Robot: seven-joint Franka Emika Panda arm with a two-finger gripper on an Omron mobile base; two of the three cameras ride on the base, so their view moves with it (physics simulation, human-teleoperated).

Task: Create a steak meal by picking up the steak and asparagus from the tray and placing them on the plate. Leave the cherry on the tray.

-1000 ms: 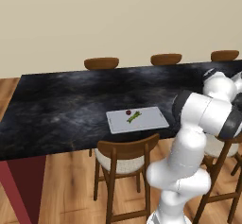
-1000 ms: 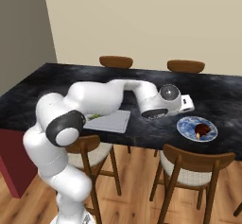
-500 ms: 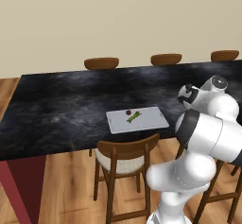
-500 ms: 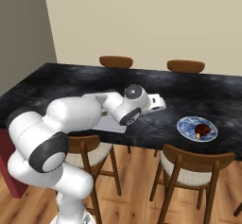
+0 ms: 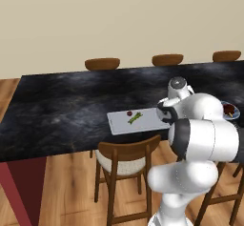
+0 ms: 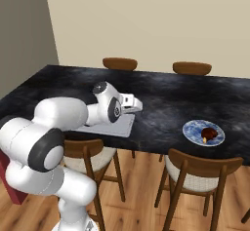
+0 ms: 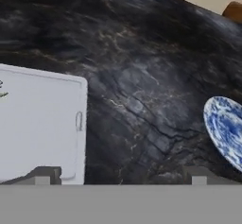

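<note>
**Steak on plate, asparagus and cherry on tray**

You are seeing the dark reddish-brown steak chunk (image 6: pixel 209 133) lying on the round blue patterned plate (image 6: pixel 193 130). The thin green asparagus stalk (image 5: pixel 135 118) and tiny dark red cherry (image 5: pixel 129 113) are lying on the flat grey-white rectangular tray (image 5: pixel 147 122). The fingers (image 7: pixel 121 176) are hovering spread over the black marbled worktop (image 7: pixel 142 67), pinching nothing.

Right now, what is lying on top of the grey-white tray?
On the tray lie the asparagus and the cherry. The arm covers the tray's right part. The steak is on the plate.
</note>
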